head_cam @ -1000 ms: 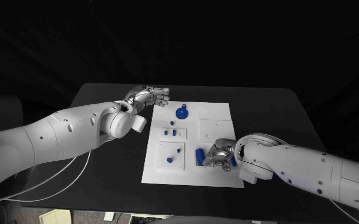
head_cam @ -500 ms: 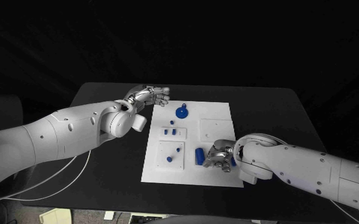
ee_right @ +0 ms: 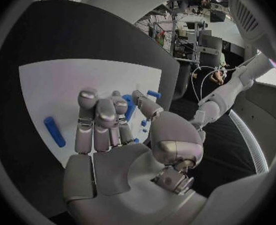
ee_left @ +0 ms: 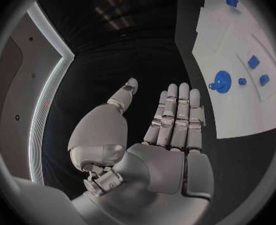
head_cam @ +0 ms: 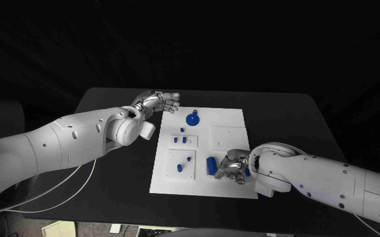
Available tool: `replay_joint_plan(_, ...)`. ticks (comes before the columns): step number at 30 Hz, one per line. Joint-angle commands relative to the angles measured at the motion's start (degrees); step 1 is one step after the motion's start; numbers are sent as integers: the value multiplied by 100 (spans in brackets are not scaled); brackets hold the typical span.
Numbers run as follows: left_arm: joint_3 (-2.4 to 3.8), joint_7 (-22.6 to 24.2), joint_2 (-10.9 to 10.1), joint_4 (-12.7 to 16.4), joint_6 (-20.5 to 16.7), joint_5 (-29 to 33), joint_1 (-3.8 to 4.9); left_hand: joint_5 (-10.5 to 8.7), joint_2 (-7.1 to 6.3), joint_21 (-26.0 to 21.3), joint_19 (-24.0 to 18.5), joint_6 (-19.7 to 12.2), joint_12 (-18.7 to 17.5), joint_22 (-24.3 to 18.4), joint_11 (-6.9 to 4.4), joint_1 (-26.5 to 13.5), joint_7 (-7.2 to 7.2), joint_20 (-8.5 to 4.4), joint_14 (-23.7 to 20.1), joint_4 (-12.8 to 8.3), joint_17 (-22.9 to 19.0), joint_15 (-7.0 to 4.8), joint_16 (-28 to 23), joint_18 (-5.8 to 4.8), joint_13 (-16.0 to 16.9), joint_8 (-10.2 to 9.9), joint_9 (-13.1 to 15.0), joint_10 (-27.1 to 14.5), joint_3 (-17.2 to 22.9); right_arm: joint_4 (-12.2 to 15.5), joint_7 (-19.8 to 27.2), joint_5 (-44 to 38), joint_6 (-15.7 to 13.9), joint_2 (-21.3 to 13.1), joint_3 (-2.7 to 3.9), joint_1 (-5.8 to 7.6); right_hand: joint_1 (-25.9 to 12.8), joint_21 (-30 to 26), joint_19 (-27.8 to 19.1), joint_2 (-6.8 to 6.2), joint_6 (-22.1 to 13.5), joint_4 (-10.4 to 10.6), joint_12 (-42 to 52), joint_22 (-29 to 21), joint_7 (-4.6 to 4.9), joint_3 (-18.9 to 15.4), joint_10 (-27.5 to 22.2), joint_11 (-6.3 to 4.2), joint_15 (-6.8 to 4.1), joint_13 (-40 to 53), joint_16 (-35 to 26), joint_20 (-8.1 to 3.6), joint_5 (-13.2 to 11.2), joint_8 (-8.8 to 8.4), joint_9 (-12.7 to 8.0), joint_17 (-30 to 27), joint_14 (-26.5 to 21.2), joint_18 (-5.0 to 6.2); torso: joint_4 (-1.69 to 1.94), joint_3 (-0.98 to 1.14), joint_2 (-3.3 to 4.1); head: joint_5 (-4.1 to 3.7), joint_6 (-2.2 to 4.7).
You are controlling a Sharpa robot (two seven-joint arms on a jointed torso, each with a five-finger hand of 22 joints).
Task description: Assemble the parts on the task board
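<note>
Right hand [head_cam: 232, 167] hovers low over task board [head_cam: 225, 124], fingers loosely curled, empty, beside blue cylinder [head_cam: 211, 164]; left hand [head_cam: 158, 102] open off-board

Dim scene: the dark surroundings swallow detail, while the white task board [head_cam: 204, 152] stands out brightly. Both wrist views bend straight edges in a fisheye circle, with a bright strip glaring at one rim

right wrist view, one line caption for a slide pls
Right hand hovers over the white task board, fingers beside a blue cylinder part lying on it.
</note>
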Motion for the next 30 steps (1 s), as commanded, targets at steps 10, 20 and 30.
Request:
replay_joint_plan(10, 2, 23, 1, 13, 75, 30, 3, -10, 35, -33, 29, -27, -21, 11, 18, 16, -2, 15, 47, 8, 13, 7, -25, 94, -8, 26, -9, -6, -15, 82, 118, -177, -84, -86, 8, -5, -10, 32, 20, -71, 773, -8, -27, 101, -26, -17, 10, -27, -34, 11, -31, 31, -7, 23, -1, 9, 3, 256, 0, 0, 1, 6, 10)
replay_joint_plan(20, 2, 18, -2, 14, 74, 30, 4, -10, 35, -35, 30, -27, -20, 14, 18, 20, -2, 15, 48, 5, 17, 8, -29, 94, -9, 27, -11, -6, -13, 41, 140, -266, -229, -71, 25, -5, -9, 33, 25, -77, 770, -6, -29, 98, -27, -4, 12, -29, -37, 11, -32, 25, -7, 21, -2, 9, 4, 256, 2, 1, 1, 14, 12)
replay_joint_plan(30, 2, 8, -13, 18, 73, 30, 4, -9, 37, -37, 31, -27, -20, 15, 18, 23, -1, 16, 49, 4, 21, 8, -31, 93, -10, 27, -11, -5, -11, 35, 264, -297, -317, -22, 40, -5, 169, 35, 42, -3, 776, -47, -31, 90, -35, 164, 29, -37, -45, 21, -34, -11, -6, 26, 2, 10, 11, 256, 3, 2, 4, 23, 7)
